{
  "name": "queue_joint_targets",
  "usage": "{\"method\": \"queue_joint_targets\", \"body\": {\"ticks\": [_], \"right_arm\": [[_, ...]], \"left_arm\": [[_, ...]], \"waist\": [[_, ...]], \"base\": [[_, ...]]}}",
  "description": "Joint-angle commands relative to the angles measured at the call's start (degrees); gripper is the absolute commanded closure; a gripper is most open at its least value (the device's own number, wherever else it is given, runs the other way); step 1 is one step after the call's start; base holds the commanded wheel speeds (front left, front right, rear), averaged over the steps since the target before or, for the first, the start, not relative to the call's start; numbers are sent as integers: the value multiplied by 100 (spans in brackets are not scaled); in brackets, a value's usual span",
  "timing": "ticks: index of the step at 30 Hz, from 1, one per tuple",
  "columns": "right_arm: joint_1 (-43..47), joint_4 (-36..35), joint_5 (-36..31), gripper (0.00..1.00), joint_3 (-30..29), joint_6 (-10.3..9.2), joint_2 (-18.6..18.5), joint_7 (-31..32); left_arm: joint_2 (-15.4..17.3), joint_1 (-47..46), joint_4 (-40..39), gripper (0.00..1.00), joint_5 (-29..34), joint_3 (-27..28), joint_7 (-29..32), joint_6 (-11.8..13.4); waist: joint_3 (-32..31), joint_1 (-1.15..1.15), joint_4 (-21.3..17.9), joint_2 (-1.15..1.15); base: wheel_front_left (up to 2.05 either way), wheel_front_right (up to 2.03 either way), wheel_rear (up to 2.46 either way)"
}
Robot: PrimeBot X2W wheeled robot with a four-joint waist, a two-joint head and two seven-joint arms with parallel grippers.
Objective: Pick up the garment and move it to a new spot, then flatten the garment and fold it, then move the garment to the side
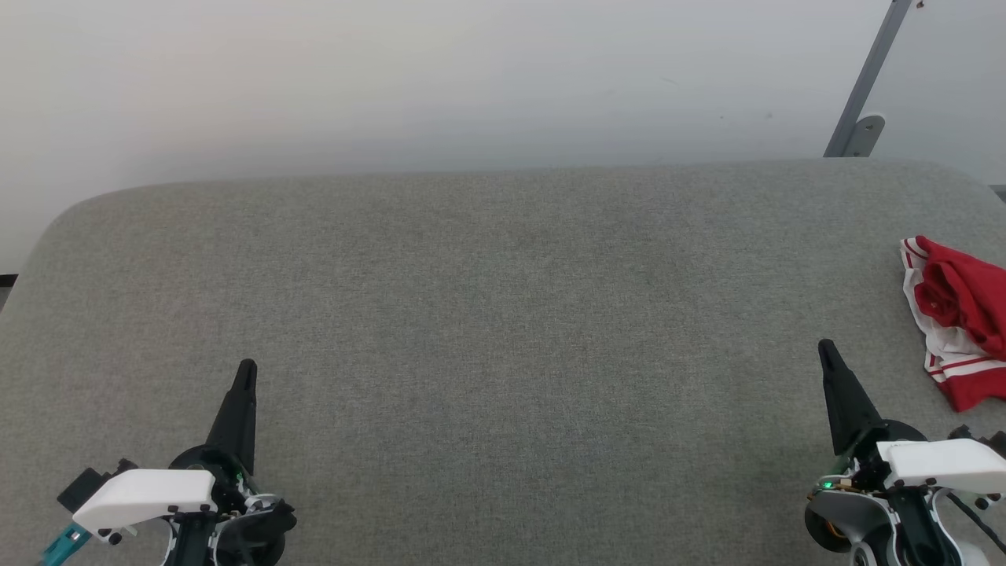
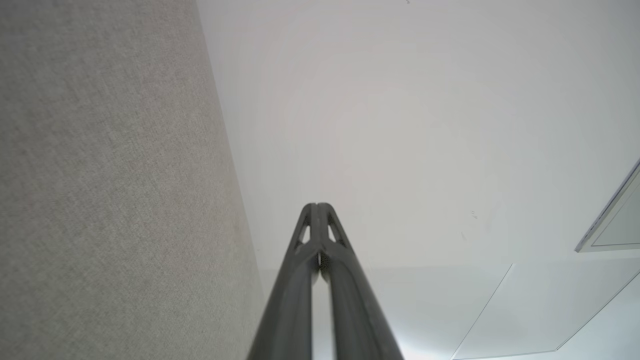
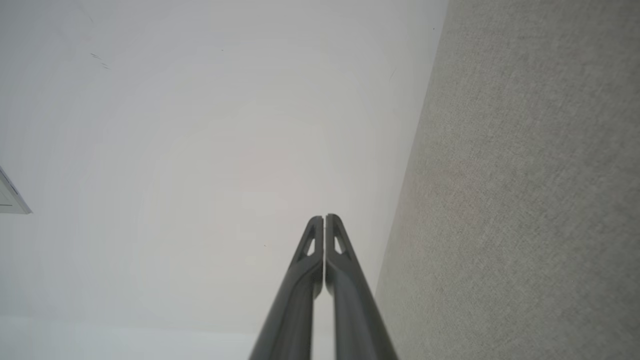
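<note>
At the bottom of the frame your left gripper (image 1: 246, 368) sits at lower left and your right gripper (image 1: 825, 346) at lower right. Each has its long dark fingers pressed together, holding nothing, over the flat grey fabric-covered surface (image 1: 503, 314). Further up, at the right edge of the frame, the bright red soft fabric garment with white sleeve ends and striped trim (image 1: 963, 314) lies bunched and partly cut off. It is near the right gripper and well apart from the left. That placement fits a garment waiting to be picked up, or one already set aside, so you cannot settle the next move from here. Beyond stands a plain pale wall (image 1: 393, 79).
</note>
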Motion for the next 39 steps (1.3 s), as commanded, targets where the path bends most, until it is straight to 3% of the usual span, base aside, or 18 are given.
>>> {"method": "queue_joint_targets", "body": {"ticks": [1, 39], "right_arm": [[-32, 6, 21, 100, 4, 0, 9, 17], [-32, 6, 23, 100, 4, 0, 9, 15]], "left_arm": [[-8, -66, -1, 100, -10, 15, 23, -30], [-15, -68, -2, 100, 6, 26, 25, -30]], "waist": [[0, 0, 0, 0], [0, 0, 0, 0]], "base": [[0, 0, 0], [0, 0, 0]]}}
